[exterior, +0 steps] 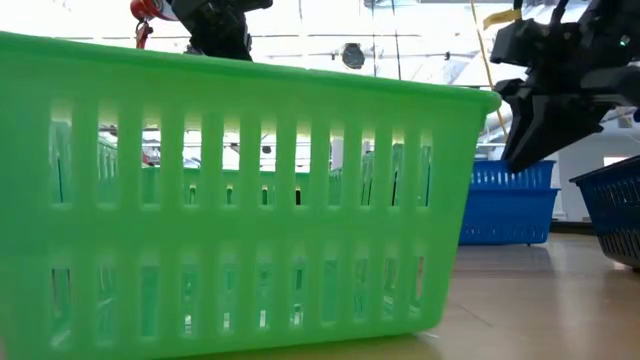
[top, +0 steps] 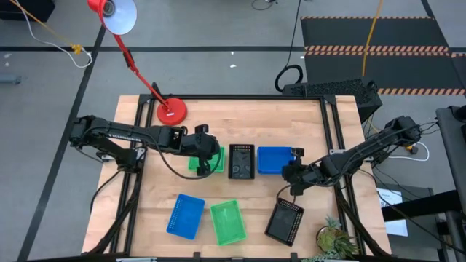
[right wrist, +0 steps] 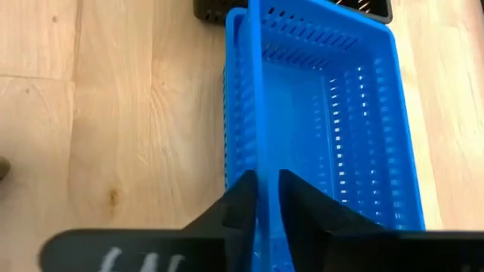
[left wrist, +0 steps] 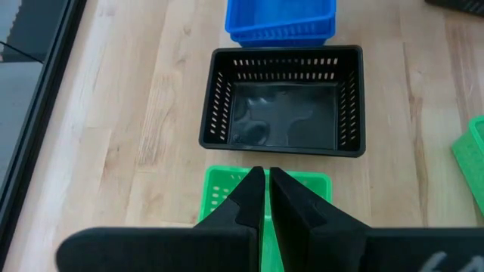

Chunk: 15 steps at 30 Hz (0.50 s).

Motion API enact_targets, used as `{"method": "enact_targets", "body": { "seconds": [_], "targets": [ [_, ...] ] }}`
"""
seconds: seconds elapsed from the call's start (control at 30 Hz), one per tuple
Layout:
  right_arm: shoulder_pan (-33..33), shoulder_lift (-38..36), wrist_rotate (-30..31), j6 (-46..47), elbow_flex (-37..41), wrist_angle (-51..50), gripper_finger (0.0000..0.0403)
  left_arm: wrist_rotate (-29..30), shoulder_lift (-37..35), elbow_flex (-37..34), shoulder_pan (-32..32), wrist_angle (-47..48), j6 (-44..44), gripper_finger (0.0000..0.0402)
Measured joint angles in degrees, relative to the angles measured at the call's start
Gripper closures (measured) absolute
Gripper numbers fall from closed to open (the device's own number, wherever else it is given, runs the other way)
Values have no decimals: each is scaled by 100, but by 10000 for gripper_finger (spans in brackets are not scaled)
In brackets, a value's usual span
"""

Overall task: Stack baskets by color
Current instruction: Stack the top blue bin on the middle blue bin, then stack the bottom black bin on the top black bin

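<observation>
High view shows three piles in a row across mid-table: a green stack (top: 207, 160) on the left, a black stack (top: 242, 161) in the centre, a blue stack (top: 274, 160) on the right. How many baskets each pile holds cannot be told from above. Three loose baskets lie nearer the front edge: one blue basket (top: 186, 215), one green basket (top: 228, 221), one black basket (top: 285, 220). Count of visible units: six, being three piles and three singles.

Left gripper (left wrist: 265, 198) sits over the green stack with fingers closed together, nothing visibly between them. Right gripper (right wrist: 266, 202) stands at the near rim of the blue stack, its fingers narrowly parted astride the side wall; whether it grips or is letting go cannot be told.

Risks, as judged:
- If the right fingers lift away while catching the wall, the blue stack could be dragged or tipped against the black stack just beside it.
- The mesh sides may snag a fingertip on withdrawal.
- The loose black basket lies skewed near the table's front corner beside a potted plant (top: 336, 240); a careless approach could push it off the edge.
- The red lamp base (top: 172, 112) stands behind the left arm, within its sweep.
</observation>
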State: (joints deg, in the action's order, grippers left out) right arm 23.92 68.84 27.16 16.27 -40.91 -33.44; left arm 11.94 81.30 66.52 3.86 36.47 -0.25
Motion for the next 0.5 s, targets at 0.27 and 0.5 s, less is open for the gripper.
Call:
{"method": "enact_targets", "body": {
  "seconds": [0.27,0.5],
  "targets": [
    [0,0,-7,55,0,41,289,0,0,0,0,2,0,376],
    [5,-37,-18,106,-22,105,269,1,0,0,0,2,-8,376]
  ]
}}
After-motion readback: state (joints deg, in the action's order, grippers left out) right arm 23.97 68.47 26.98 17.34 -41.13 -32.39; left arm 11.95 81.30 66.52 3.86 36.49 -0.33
